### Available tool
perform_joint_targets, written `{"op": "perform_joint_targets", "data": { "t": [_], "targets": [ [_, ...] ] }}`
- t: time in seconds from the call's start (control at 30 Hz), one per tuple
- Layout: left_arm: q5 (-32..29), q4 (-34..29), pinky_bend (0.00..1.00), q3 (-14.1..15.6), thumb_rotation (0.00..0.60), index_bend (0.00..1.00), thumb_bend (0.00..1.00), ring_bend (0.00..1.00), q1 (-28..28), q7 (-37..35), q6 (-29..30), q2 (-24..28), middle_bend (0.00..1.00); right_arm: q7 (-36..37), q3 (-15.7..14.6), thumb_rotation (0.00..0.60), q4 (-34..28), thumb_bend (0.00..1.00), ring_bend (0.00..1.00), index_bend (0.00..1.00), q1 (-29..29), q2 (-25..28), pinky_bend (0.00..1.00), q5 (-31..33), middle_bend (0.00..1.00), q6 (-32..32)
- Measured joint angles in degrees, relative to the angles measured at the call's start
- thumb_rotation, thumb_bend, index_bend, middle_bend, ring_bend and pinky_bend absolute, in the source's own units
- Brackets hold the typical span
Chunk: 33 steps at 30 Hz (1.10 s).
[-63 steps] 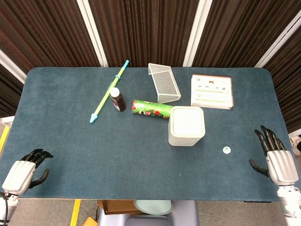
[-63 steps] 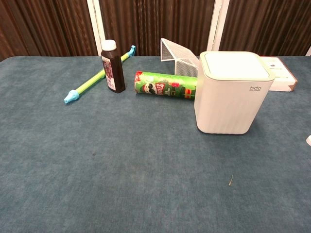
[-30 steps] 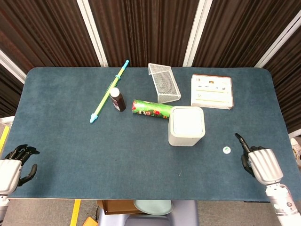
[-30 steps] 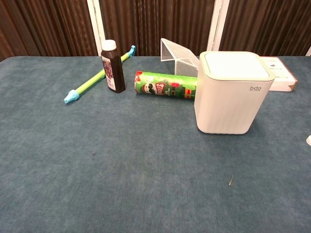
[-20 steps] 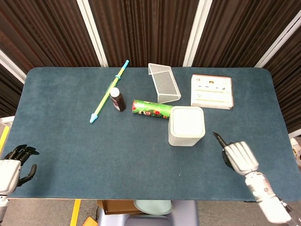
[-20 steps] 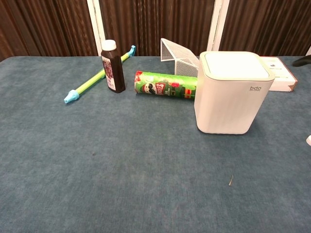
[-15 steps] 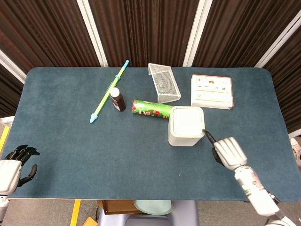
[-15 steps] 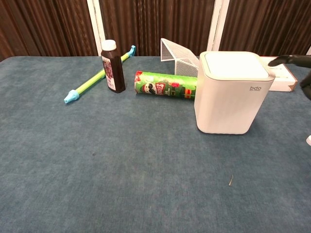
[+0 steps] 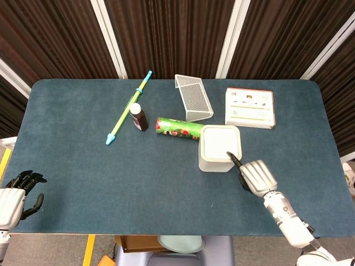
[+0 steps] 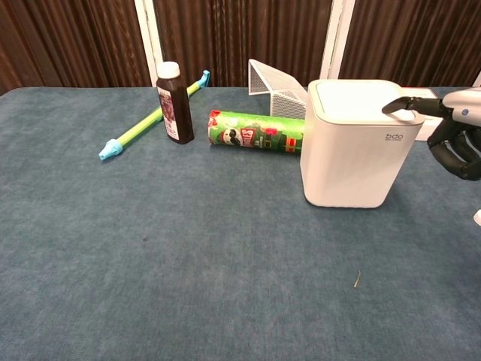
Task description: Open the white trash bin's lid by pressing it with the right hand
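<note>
The white trash bin [image 9: 220, 161] [image 10: 353, 162] stands right of the table's middle, and its lid [image 9: 217, 141] [image 10: 357, 100] lies flat and closed. My right hand [image 9: 254, 177] [image 10: 455, 134] is at the bin's near right corner. One dark finger [image 9: 232, 159] [image 10: 398, 104] is stretched out over the lid's corner while the others curl in. Whether the tip touches the lid cannot be told. My left hand [image 9: 15, 194] hangs at the table's near left corner, empty, with its fingers apart.
Just left of the bin lies a green can [image 9: 179, 128] [image 10: 257, 131]. A brown bottle [image 9: 138, 117] [image 10: 174, 103] and a green-blue stick [image 9: 128, 107] [image 10: 150, 120] sit further left. Behind the bin are a tipped wire basket [image 9: 193, 97] [image 10: 272, 86] and a flat box [image 9: 250, 108] [image 10: 436, 116].
My right hand has swung from the table's right edge leftwards to the bin, its fingers curling in but for one. The left hand stayed at the near left corner.
</note>
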Motion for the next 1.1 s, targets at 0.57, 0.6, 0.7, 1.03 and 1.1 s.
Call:
{"op": "perform_joint_targets", "data": {
  "t": [0.57, 0.6, 0.7, 1.03, 1.1],
  "targets": [
    [0.15, 0.11, 0.36, -0.06, 0.6, 0.37, 0.47, 0.18, 0.14, -0.12, 0.35, -0.03, 0.29, 1.31, -1.48, 0.6, 0.32, 0.75, 0.77, 0.18, 2.11, 0.27, 0.82, 3.08, 0.79, -1.41],
    [0.17, 0.12, 0.36, -0.06, 0.6, 0.37, 0.47, 0.18, 0.13, -0.14, 0.35, -0.03, 0.29, 1.41, -1.49, 0.6, 0.3, 0.75, 0.77, 0.17, 2.36, 0.33, 0.82, 3.46, 0.79, -1.65],
    [0.19, 0.17, 0.36, -0.05, 0.6, 0.37, 0.47, 0.18, 0.13, -0.13, 0.33, -0.04, 0.29, 1.54, -1.52, 0.6, 0.35, 0.75, 0.77, 0.16, 2.72, 0.25, 0.82, 3.65, 0.79, -1.35],
    [0.16, 0.13, 0.36, -0.07, 0.6, 0.37, 0.47, 0.18, 0.17, 0.03, 0.35, -0.05, 0.29, 4.22, -1.45, 0.6, -1.16, 0.75, 0.77, 0.11, 0.7, 1.23, 0.82, -2.77, 0.79, 5.8],
    [0.16, 0.09, 0.36, -0.04, 0.6, 0.37, 0.47, 0.18, 0.18, 0.08, 0.33, -0.06, 0.29, 4.89, -1.42, 0.6, -1.51, 0.75, 0.77, 0.1, 0.01, 1.69, 0.82, -4.22, 0.79, 7.52]
  ]
}}
